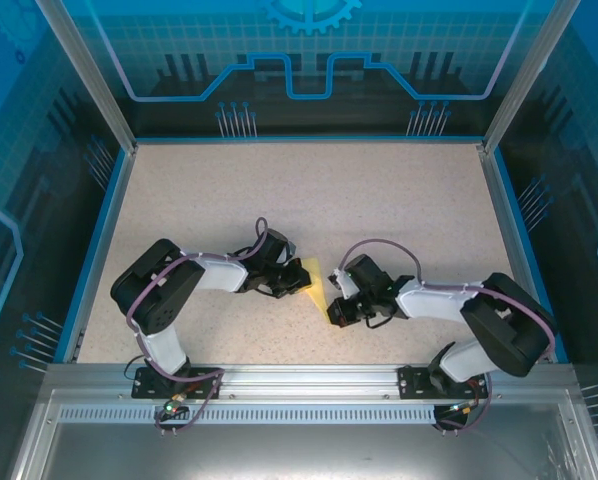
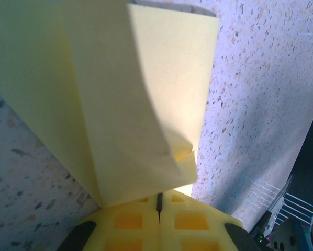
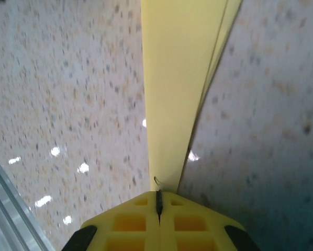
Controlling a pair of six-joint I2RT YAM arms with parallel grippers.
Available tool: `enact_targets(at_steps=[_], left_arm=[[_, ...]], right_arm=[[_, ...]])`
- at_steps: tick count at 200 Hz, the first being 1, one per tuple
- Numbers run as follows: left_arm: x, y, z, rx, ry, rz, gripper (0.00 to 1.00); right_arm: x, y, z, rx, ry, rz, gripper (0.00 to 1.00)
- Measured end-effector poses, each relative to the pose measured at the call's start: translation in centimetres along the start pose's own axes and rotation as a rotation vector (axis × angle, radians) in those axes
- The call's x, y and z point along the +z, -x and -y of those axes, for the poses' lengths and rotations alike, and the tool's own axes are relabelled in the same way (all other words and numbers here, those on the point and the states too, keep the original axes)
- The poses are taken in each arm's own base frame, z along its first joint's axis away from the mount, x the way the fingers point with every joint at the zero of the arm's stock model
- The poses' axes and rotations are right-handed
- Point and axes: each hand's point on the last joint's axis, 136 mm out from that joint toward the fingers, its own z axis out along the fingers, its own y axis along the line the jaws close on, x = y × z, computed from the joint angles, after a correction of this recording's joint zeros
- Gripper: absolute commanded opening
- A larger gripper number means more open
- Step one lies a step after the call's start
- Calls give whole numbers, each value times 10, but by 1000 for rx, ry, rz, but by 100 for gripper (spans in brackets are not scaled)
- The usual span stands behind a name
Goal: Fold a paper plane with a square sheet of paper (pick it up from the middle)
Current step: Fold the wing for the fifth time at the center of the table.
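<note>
The left hand and right hand are each pinching the partly folded yellow paper sheet, holding it between them over the counter. Light, limp and easily creased, it is probably best gripped along folded edges.

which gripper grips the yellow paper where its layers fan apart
The left gripper: the paper there spreads into wide folded flaps, while the right gripper pinches a narrow flat strip.
</note>
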Motion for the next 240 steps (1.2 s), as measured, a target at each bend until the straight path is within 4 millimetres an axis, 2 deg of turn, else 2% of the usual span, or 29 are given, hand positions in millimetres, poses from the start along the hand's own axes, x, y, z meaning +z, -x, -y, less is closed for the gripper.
enact_targets(at_steps=[37,57,73,92,113,130,166,240], left_arm=[[0,0,0,0,0,0,5],[0,0,0,1,-1,0,5],[0,0,0,1,-2,0,5],[0,0,1,2,-3,0,5],[0,0,1,3,-5,-1,5],[0,0,1,3,-6,-2,5],[0,-1,2,18,-7,-4,6],[-8,-2,7,189,4,-12,15]], right_arm=[[-7,-18,1,3,-26,-51,1],[-14,-16,2,-2,-47,-32,2],[-21,-2,-4,-20,-48,17,2],[-24,26,-16,-42,-39,76,1],[-14,56,-25,-54,-29,119,0],[-2,67,-24,-47,-32,122,0],[15,64,-12,-14,-61,95,0],[19,58,-2,2,-72,92,0]])
